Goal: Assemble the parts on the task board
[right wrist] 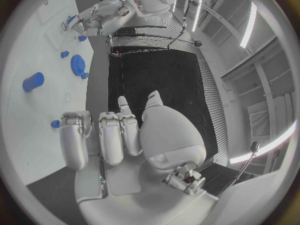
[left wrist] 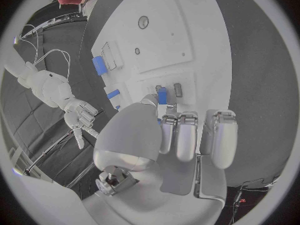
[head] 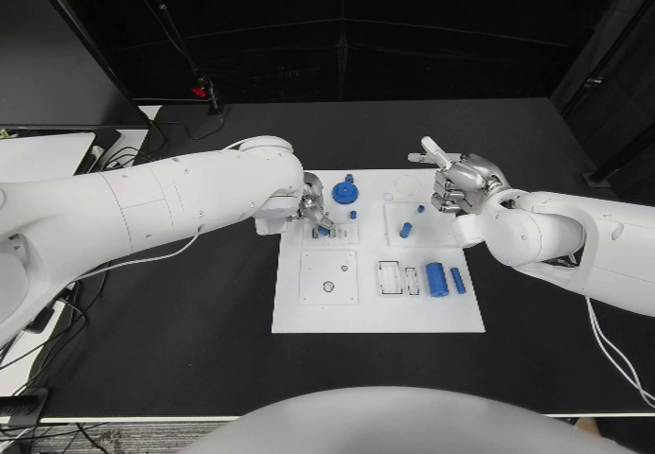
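White board (head: 311, 317) at the middle of the black worktop (head: 164, 359), long side running toward twelve o'clock in the head view. Left hand (head: 314, 216) down over the board's ten o'clock part, fingers curled in, fingertips pinching a small blue peg (head: 324, 231) against the board surface; same peg (left wrist: 162, 95) seen blue between the fingertips in the left wrist view, touching the white board (left wrist: 187, 30). Right hand (head: 457, 184) raised at the board's two o'clock corner, fingers bent loosely and apart, nothing visible between them; in the right wrist view the hand (right wrist: 119, 135) hangs above the board edge (right wrist: 37, 55) with nothing in it.

Round blue gear (head: 346, 192) near the board's twelve o'clock edge, just at one o'clock from the left hand. Small blue pin (head: 355, 215) just at six o'clock from the gear. Short blue cylinder (head: 407, 227) at the board's middle right, at seven o'clock from the right hand. Larger blue cylinder (head: 435, 278) lying at four o'clock on the board, a thinner blue bar (head: 457, 278) just beside it at three o'clock. Dark-outlined rectangular slots (head: 398, 276) at nine o'clock from the large cylinder. Square plate (head: 329, 277) with small holes at the board's eight o'clock part.
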